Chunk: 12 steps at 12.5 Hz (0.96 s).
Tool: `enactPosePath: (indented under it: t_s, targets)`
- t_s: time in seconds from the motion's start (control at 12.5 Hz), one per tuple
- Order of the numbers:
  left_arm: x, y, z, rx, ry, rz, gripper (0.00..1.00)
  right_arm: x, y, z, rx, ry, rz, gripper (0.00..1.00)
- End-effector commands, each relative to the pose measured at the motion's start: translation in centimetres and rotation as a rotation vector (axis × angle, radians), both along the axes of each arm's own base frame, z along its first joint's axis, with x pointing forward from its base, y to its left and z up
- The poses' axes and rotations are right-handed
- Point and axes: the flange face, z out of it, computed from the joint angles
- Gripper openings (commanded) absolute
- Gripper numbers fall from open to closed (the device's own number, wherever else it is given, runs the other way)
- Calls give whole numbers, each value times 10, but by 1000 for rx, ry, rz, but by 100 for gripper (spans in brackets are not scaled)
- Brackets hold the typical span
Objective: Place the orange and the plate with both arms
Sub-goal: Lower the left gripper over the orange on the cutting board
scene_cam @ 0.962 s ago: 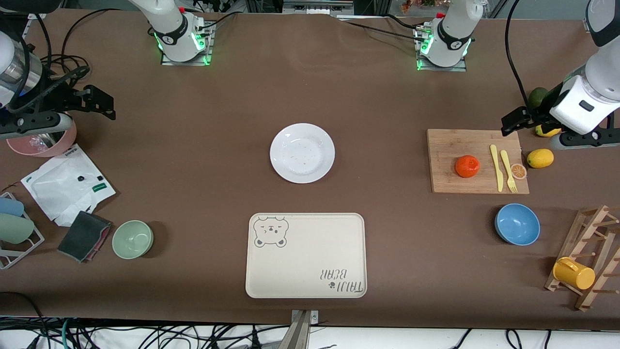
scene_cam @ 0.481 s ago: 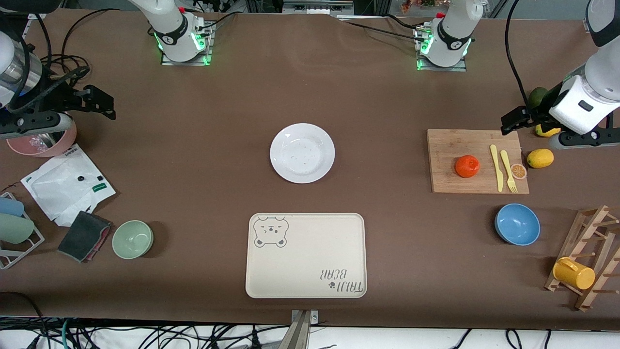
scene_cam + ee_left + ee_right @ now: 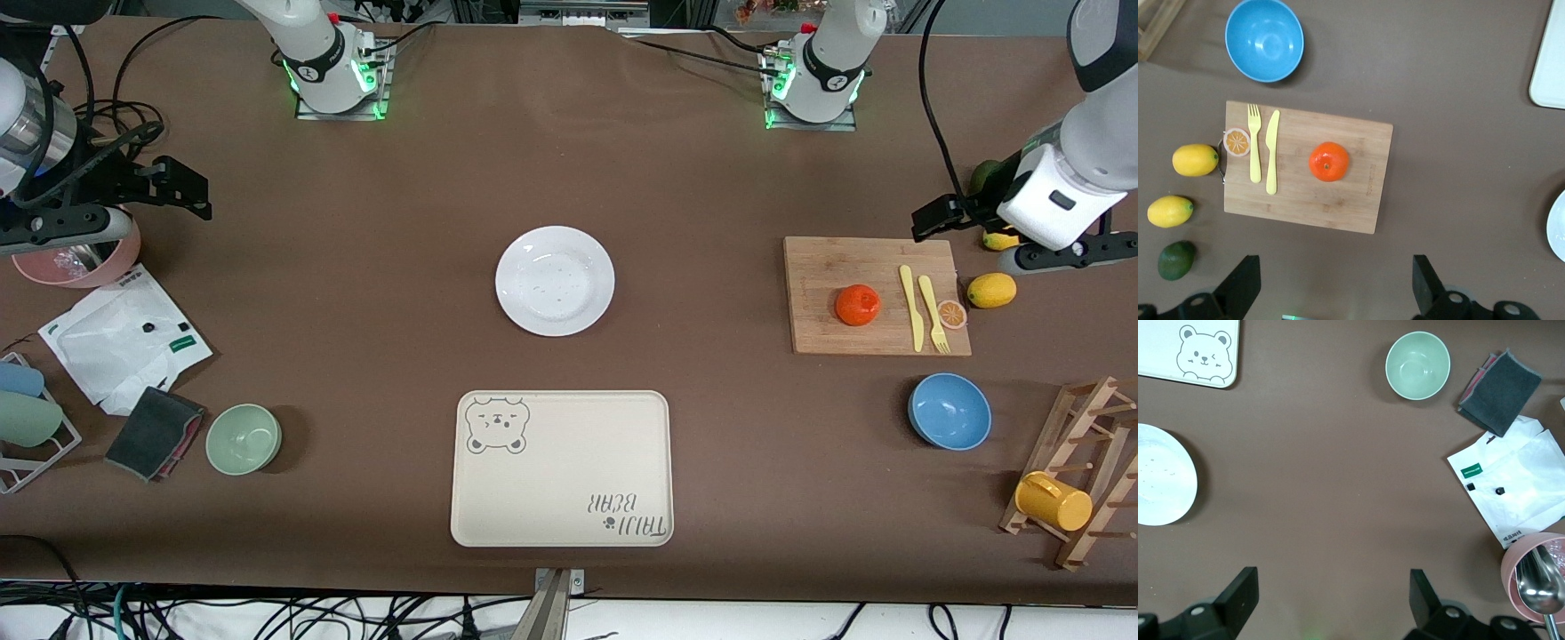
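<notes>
Resting: round orange (image 3: 858, 305), bamboo board (image 3: 818, 267)

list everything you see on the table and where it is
orange: 1, orange-red, on the cutting board
plate: 1, white, mid-table
cutting board: 1, wooden, toward the left arm's end
knife and fork: 2, yellow, on the board
lemons: 2, yellow, beside the board
tray: 1, beige, nearer the camera than the plate
blue bowl: 1, nearer the camera than the board
green bowl: 1, toward the right arm's end
left gripper: open, over table beside the board
right gripper: open, over bare table
</notes>
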Motion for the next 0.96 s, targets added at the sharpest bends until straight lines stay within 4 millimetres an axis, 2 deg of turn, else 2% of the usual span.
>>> enactPosePath:
  t_s: [0.0, 0.16, 0.32, 0.4, 0.56, 0.72, 0.88]
  targets:
    - [9, 2, -36, -8, 90, 15, 100, 1, 0, 5, -9, 0, -8, 100]
    - [18, 5, -63, -29, 130, -62, 100, 1, -1, 5, -7, -2, -9, 100]
    - [29, 17, -90, -40, 130, -56, 100, 1, 0, 5, -7, -3, -8, 100]
    - [34, 32, -110, -48, 131, -50, 100, 1, 0, 6, -7, -6, -9, 100]
    - [30, 47, -161, -50, 75, -92, 100, 1, 0, 6, -7, -8, -8, 100]
    - [20, 48, -217, -33, 17, -113, 100, 1, 0, 6, -7, -8, -8, 100]
    - [18, 49, -252, -8, -26, -139, 100, 1, 0, 6, -7, -9, -8, 100]
